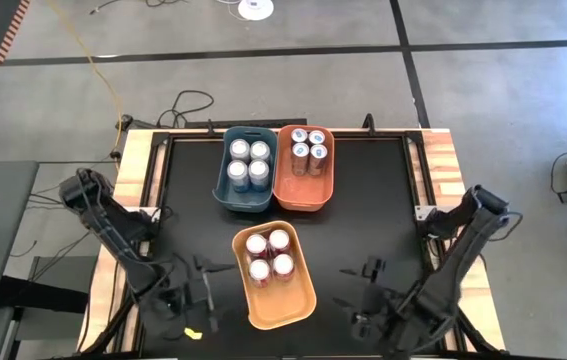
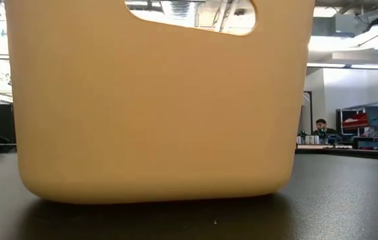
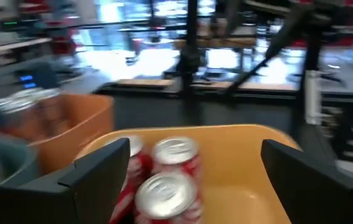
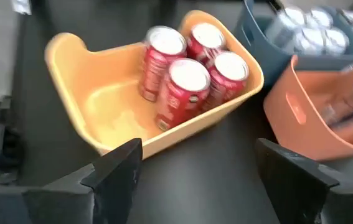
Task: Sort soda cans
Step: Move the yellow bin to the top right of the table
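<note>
Near the bottom centre of the overhead frame, four red soda cans [image 1: 268,255] stand upright in a tight square at the far end of the yellow bin [image 1: 288,305], touching one another. Toward the top centre, four silver-white cans [image 1: 248,162] sit in the dark blue bin [image 1: 221,190], and just to its right four white cans with blue marks [image 1: 308,147] fill the far end of the orange bin [image 1: 308,195]. No can shows loose on the black table [image 1: 373,210], so the sorting looks complete.

At lower left of that frame the left gripper [image 1: 203,290] hangs just beside the yellow bin, fingers spread wide with nothing between them; its wrist camera looks over the bin's rim at the red cans. At lower right the right gripper [image 1: 373,290] is likewise released and empty, a little farther from the bin.

As for handling, these cans are probably rigid but thin-walled, smooth and somewhat slippery, and heavy if full. A hold across the middle of the cylindrical body, squeezing moderately, seems safest; the silver tops give little purchase. Packed this closely, each can leaves scant room for fingers, so an outer one would have to come first.
</note>
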Controlling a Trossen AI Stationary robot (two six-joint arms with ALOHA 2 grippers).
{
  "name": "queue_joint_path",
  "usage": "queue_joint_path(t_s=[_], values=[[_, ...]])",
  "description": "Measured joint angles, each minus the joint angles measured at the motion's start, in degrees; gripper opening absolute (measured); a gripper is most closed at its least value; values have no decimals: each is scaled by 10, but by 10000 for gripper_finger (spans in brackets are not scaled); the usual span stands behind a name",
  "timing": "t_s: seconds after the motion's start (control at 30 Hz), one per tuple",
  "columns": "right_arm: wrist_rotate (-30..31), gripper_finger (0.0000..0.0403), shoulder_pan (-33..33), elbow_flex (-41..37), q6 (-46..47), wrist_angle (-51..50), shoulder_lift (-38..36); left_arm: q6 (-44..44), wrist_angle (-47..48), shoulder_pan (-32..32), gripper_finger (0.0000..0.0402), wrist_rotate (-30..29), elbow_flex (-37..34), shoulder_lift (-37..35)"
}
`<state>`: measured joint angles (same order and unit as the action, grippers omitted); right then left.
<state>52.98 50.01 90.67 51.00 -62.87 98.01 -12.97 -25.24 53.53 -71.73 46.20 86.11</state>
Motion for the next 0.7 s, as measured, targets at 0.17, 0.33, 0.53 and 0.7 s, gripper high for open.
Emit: queue_joint_path(t_s=[0.17, 0.33, 0.53, 0.7], values=[[-44, 301, -59, 0, 20, 7, 6, -178, 152, 28, 339, -19, -1, 3], [-201, 283, -148, 0, 12, 73, 5, -330, 285, 28, 322, 24, -1, 5], [-244, 281, -225, 0, 6, 82, 42, -349, 298, 27, 318, 22, -1, 32], [-279, 281, -253, 0, 2, 84, 81, -372, 299, 27, 318, 22, -1, 70]])
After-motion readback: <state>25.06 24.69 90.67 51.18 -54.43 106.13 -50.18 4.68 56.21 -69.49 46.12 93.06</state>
